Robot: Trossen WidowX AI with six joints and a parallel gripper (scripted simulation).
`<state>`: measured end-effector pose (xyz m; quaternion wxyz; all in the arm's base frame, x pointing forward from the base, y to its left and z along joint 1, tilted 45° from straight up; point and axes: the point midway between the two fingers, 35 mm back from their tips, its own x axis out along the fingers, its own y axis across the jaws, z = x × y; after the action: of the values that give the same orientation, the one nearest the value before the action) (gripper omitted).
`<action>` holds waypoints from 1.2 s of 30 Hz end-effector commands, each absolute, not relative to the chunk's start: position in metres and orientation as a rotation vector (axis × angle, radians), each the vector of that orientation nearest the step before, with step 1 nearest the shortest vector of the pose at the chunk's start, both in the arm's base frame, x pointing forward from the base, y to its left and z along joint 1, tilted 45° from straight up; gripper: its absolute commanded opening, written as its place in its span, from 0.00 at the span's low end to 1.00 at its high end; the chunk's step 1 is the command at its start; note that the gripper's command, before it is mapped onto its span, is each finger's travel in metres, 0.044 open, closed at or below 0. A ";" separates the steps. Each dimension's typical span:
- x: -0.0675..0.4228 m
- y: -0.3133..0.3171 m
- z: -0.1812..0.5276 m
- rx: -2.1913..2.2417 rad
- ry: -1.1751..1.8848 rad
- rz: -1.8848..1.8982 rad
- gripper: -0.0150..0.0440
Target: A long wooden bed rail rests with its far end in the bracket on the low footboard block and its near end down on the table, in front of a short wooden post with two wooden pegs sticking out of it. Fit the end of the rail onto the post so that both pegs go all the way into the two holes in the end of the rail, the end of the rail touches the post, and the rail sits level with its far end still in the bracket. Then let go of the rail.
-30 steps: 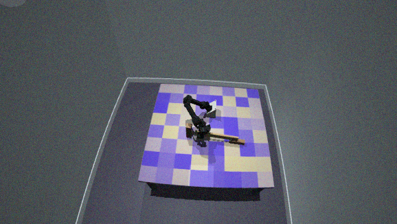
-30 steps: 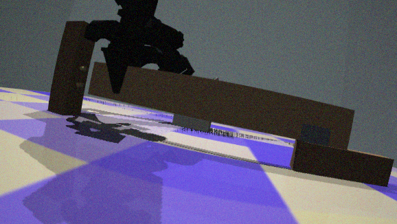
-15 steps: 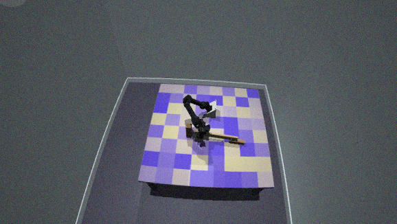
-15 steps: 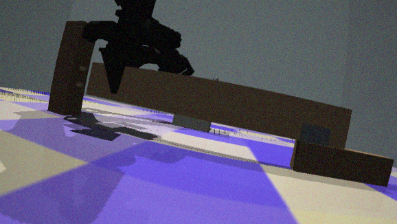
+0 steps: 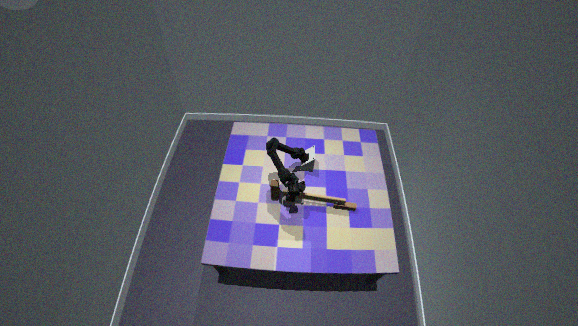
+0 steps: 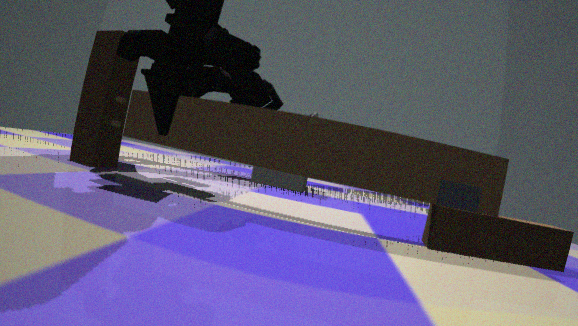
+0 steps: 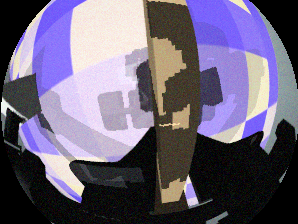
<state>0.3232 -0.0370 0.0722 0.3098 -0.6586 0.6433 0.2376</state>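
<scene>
The wooden rail (image 5: pixel 325 198) (image 6: pixel 340 150) (image 7: pixel 181 145) is raised off the table and looks about level. Its far end sits at the bracket (image 6: pixel 460 194) on the low footboard block (image 5: pixel 351 206) (image 6: pixel 500 237). Its near end meets the edge of the upright post (image 5: pixel 274 191) (image 6: pixel 102 95) in the exterior view; whether it touches cannot be told. Two small pale marks, seemingly the pegs, show on the post's right side. How far the pegs are in the holes is hidden. My gripper (image 6: pixel 167 116) (image 7: pixel 164 129) is shut on the rail close to the post, one finger on each side.
A grey block (image 6: pixel 279 178) shows below the middle of the rail. The arm (image 5: pixel 280 162) reaches over from the back of the checkered table (image 5: pixel 240 237), with a pale plate (image 5: pixel 311 153) by its base. A light-edged border surrounds the table.
</scene>
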 end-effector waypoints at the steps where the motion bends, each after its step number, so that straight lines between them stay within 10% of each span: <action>1: 0.323 -0.038 0.074 -1.744 1.699 0.630 0.25; 36: 0.322 -0.046 0.081 -1.744 1.699 0.630 0.25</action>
<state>0.3224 -0.0452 0.0800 0.3096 -0.6584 0.6434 0.2382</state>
